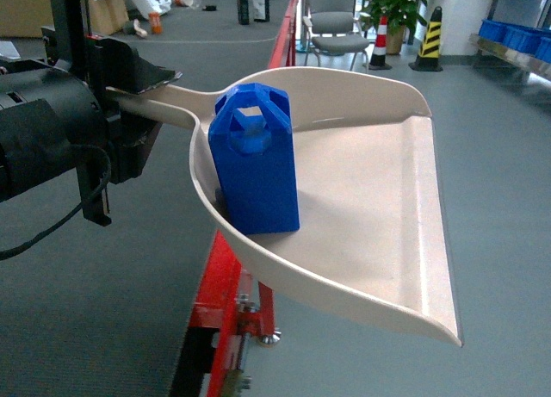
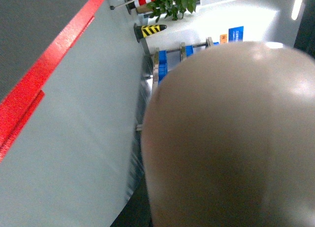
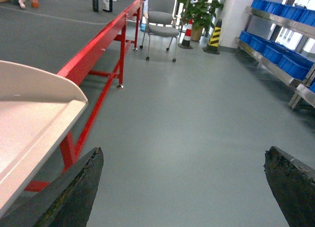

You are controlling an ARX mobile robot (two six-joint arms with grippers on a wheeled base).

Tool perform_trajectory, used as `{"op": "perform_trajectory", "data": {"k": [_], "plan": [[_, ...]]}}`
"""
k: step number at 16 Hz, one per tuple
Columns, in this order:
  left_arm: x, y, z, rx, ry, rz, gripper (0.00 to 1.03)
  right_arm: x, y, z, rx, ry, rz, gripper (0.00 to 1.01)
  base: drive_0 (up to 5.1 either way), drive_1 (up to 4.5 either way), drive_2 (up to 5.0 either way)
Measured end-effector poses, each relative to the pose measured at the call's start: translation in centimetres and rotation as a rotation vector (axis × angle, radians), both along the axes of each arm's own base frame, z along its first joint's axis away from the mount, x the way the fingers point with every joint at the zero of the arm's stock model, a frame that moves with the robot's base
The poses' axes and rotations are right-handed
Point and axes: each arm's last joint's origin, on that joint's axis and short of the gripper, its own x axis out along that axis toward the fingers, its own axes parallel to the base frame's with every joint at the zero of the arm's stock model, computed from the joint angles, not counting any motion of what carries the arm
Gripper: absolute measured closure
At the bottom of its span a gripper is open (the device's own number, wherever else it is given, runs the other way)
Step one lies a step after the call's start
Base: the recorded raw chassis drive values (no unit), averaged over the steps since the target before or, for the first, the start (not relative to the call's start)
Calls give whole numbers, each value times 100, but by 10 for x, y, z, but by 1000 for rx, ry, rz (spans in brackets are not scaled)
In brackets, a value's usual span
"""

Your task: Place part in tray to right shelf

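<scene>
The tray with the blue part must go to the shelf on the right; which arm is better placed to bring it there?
The left arm. Its gripper holds the handle of the tray, and the part stands inside. The right gripper is open and empty, with the shelf far ahead of it.

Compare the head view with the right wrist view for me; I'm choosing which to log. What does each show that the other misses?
Only the head view shows the part, standing upright in the tray, against its back wall, and the left hand shut on the tray's handle. Only the right wrist view shows the right hand, open and empty above the floor, and more of the right shelf with its blue crates. Both show the tray, the red table frame, the grey chair and the striped cone.
</scene>
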Motion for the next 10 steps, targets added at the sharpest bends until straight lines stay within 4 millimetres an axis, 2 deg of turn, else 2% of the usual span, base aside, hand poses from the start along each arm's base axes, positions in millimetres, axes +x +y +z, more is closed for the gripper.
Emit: {"op": "perform_trajectory", "data": {"k": [10], "plan": [[0, 0, 0, 1, 1, -2, 84, 0, 0, 0, 0, 1, -1, 3, 485, -184, -305]]}}
